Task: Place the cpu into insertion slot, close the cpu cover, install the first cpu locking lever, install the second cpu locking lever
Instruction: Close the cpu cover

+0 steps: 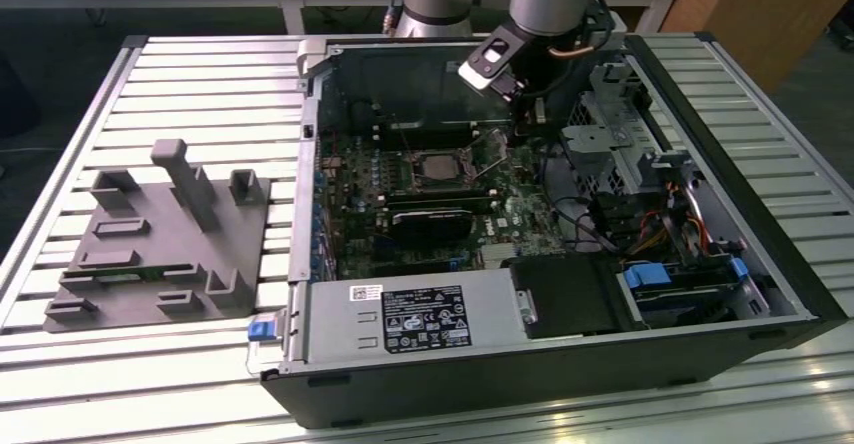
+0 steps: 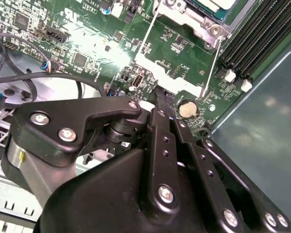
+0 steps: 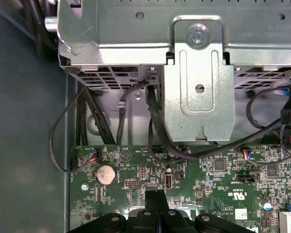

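Black gripper (image 2: pixel 161 97): fingers pressed together, nothing between them, tips low over the motherboard (image 3: pixel 136 170), near the free end of the open cpu cover. Judgement: push the cpu cover with closed tips, slowly, over and down onto the cpu. Second wrist view: the cpu (image 2: pixel 218 3) seems seated, with the cpu cover (image 2: pixel 194 17) open beside it. Exterior view adds the whole insertion slot (image 1: pixel 435 167), apart from the gripper.

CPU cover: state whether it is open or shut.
Open, it appears: in the second wrist view the cpu cover is swung back beside the pale cpu, not framing it.
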You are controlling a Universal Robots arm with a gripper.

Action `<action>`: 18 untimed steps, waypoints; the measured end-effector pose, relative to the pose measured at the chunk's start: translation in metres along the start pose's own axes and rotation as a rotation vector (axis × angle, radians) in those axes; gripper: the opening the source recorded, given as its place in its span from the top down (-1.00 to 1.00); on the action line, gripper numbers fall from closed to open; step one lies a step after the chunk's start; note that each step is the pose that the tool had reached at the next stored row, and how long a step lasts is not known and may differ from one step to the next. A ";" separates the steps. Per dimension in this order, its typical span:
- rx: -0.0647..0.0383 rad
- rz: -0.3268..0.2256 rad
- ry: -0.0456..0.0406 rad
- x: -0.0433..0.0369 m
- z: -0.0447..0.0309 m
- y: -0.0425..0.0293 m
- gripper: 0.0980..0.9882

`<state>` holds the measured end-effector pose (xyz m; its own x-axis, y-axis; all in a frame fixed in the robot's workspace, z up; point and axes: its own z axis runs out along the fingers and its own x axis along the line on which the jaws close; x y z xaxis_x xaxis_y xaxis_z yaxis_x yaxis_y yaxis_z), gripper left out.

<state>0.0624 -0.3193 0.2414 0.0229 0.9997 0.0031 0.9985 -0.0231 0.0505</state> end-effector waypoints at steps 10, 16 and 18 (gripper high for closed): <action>0.009 0.000 -0.0003 0.0000 0.0027 0.0001 0.98; 0.009 0.002 -0.0003 -0.0001 0.0025 -0.0045 0.98; 0.009 0.004 -0.0004 -0.0003 0.0023 -0.0093 0.98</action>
<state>0.0532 -0.3193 0.2387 0.0268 0.9996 0.0029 0.9988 -0.0269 0.0415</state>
